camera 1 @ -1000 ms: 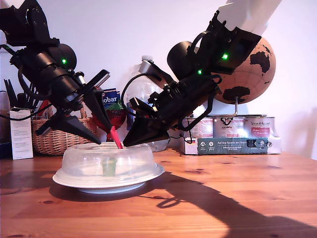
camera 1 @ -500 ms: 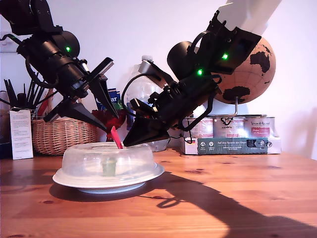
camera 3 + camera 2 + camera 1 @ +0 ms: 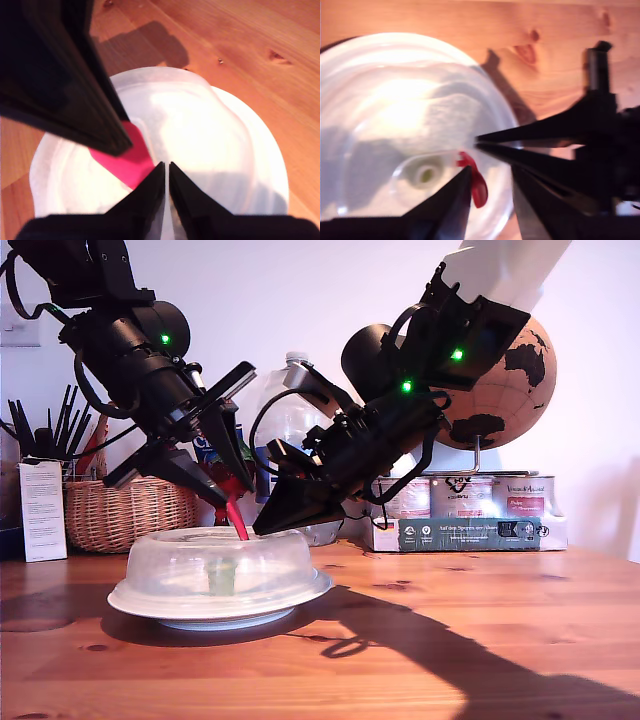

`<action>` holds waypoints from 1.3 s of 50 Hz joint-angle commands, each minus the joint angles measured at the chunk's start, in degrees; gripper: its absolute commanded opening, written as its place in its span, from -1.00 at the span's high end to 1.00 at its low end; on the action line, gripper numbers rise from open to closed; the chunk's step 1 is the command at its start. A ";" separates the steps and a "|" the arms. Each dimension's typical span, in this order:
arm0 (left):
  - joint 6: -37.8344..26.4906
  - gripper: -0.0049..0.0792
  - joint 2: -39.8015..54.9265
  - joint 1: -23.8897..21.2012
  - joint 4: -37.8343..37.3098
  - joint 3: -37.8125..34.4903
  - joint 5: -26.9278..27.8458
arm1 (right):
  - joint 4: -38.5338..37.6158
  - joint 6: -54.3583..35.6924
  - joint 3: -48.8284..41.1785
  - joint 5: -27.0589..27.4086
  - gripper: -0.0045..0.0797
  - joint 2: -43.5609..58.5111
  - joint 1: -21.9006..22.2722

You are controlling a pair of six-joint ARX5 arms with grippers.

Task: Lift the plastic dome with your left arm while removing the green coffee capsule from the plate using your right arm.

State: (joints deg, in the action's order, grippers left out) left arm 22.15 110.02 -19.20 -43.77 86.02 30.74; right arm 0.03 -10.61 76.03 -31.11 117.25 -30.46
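Plastic dome (image 3: 218,562) covers plate (image 3: 150,610) on counter (image 3: 450,660), green coffee capsule (image 3: 220,577) beneath. My first hand (image 3: 490,175) spread, straddling red tab (image 3: 476,182) for lifting. My second hand (image 3: 166,172) pressed together, waiting just beside.

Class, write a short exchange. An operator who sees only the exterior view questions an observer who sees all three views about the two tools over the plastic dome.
Operator: In the exterior view my first tool hangs over the plastic dome. Is the red tab inside its jaws?
Observer: Yes. The first wrist view shows the tool open, with the tab in the gap, close to one finger.
Operator: And my second tool, is it holding anything?
Observer: No. Its own wrist view shows it shut on nothing, with the tip above the dome, beside the tab.
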 commanded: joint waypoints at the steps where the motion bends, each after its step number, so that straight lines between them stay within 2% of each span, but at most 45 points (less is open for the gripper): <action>1: -0.09 0.38 0.63 -0.48 -0.44 -0.50 -0.55 | 0.15 -0.35 -0.24 0.22 0.92 2.16 0.22; 9: -0.68 0.38 0.66 -0.87 -1.14 -0.50 -3.06 | -0.17 -0.33 -0.24 0.20 0.92 2.16 0.22; 38: -1.09 0.38 1.03 -2.43 -1.36 -0.50 -4.44 | 0.66 -0.35 -0.24 0.17 0.92 2.16 0.20; 42: -1.11 0.39 1.03 -2.84 -1.07 -0.50 -5.92 | 0.68 -0.35 -0.24 0.17 0.92 2.16 0.20; 51: -1.16 0.64 1.03 -3.10 -0.96 -0.50 -7.19 | 0.70 -0.35 -0.24 0.17 0.92 2.16 0.20; 57: -1.16 0.94 1.03 -3.08 -0.74 -0.50 -7.50 | 0.68 -0.35 -0.24 0.20 0.92 2.16 0.20; 65: -1.16 0.94 1.03 -3.08 -0.59 -0.50 -7.69 | 0.66 -0.35 -0.24 0.20 0.92 2.16 0.20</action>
State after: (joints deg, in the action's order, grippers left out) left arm 21.50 110.06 -22.00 -45.06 85.93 22.50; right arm 0.05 -10.61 76.03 -31.11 117.25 -30.46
